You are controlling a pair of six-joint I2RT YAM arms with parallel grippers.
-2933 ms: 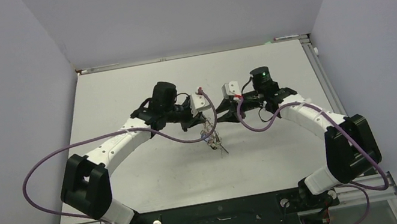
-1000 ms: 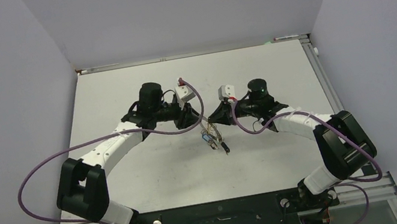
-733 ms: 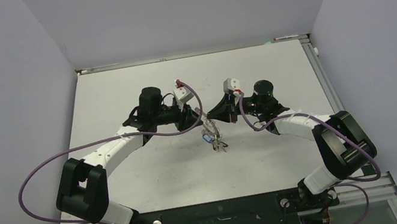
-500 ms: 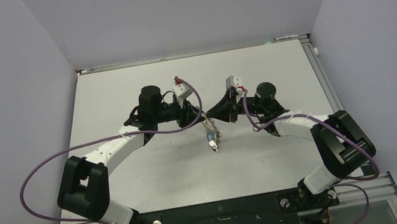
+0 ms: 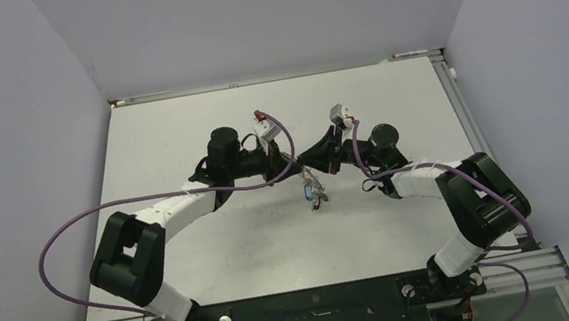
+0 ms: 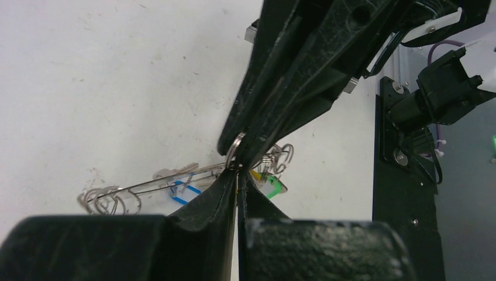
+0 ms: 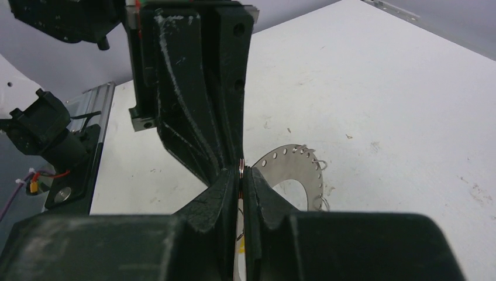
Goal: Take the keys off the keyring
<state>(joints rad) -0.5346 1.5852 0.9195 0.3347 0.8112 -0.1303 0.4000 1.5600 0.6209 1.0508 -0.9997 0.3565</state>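
My two grippers meet tip to tip above the middle of the table. The right gripper is shut on a small thin wire ring, from which the bunch hangs. The flat grey keyring, with small holes along its rim, shows beside the right finger and edge-on in the left wrist view. The keys dangle under the tips; a blue head and a green head show. The left gripper is shut where the keyring's edge ends, with a sliver of yellow between its tips; what it pinches is hidden.
White table walled by grey panels on three sides. Purple cables loop off both arms. The black base rail runs along the near edge. Loose wire loops hang on the keyring's rim.
The right gripper has shut, and its tips meet the left gripper's tips. The right wrist has rolled and moved back, and the hanging bunch has shifted right and slightly up.
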